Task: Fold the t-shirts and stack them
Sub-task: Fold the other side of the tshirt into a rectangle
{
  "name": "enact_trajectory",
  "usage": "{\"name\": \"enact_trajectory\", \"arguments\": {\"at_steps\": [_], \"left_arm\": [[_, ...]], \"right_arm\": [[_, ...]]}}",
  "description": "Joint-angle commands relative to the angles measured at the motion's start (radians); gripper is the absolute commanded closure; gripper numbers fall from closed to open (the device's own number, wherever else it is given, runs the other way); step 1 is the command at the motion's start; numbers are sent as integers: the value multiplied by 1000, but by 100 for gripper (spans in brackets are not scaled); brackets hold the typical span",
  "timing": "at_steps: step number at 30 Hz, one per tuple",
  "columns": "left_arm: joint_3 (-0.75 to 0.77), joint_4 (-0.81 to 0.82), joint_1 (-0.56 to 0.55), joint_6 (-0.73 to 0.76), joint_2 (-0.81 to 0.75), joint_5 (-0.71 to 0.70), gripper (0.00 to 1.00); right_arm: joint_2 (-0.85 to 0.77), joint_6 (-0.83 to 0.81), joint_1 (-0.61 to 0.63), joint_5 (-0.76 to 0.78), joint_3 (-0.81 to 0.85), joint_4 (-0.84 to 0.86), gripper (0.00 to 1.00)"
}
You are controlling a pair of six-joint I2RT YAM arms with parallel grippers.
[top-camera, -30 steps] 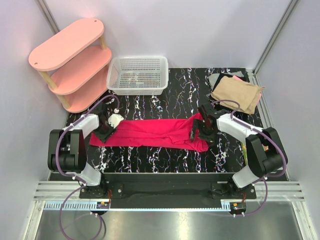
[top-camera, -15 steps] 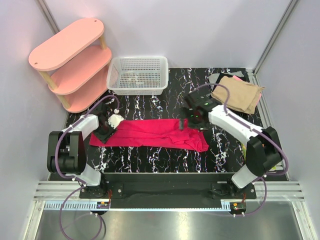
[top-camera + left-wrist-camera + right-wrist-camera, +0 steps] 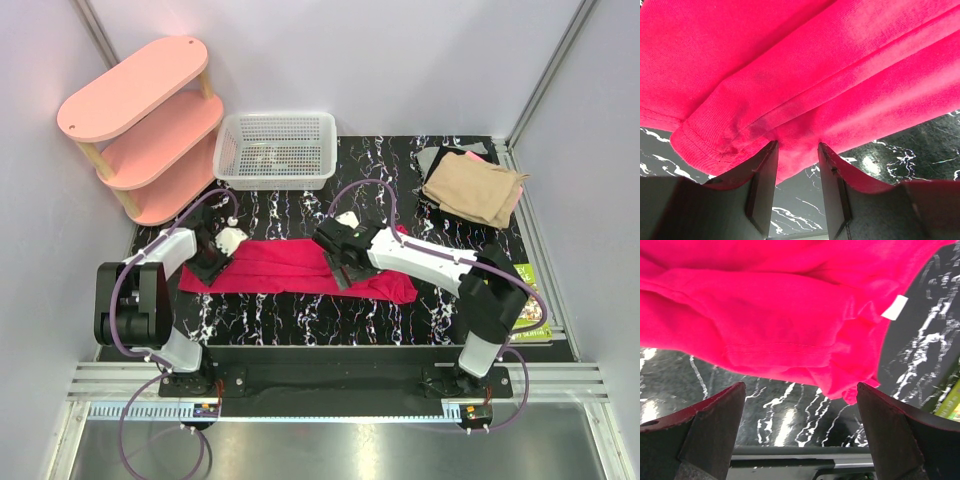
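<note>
The crimson-pink t-shirt lies as a long flat strip across the near middle of the black marbled table. My left gripper sits at the shirt's left end. In the left wrist view its jaws stand narrow, with nothing pinched at the tips. My right gripper hovers over the middle of the shirt. Its jaws are wide open and empty, with the shirt beyond them. The folded tan shirt lies at the back right on a grey one, with a pale pink edge showing.
A white mesh basket stands at the back centre. A pink three-tier shelf stands at the back left. A green-yellow flat item lies at the table's right edge. A white tag shows on the shirt.
My right arm has let go of the shirt's right end and swung left to over its middle. The right end now lies rumpled. My left gripper has stayed put.
</note>
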Motion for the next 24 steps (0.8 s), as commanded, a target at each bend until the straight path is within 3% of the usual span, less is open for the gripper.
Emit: {"name": "enact_trajectory", "arguments": {"at_steps": [1,5,14,17,20,24], "left_arm": [[31,13,24,14,2,28,58],[28,13,30,17,1,27,58],[34,13,34,17,1,27,58],[31,15,36,18,1,28,58],[30,15,39,20,-2,30,58],[24,16,40,23,1,31,58]], "right_arm": [[16,-2,15,87,21,-7,0],[37,-11,48,67,29,24,5],[131,-25,122,73,83,33,3],[140,-25,120,107,90,37,8],[149,-25,119,138,103,37,19],[166,-43,116,147,126,36,19]]}}
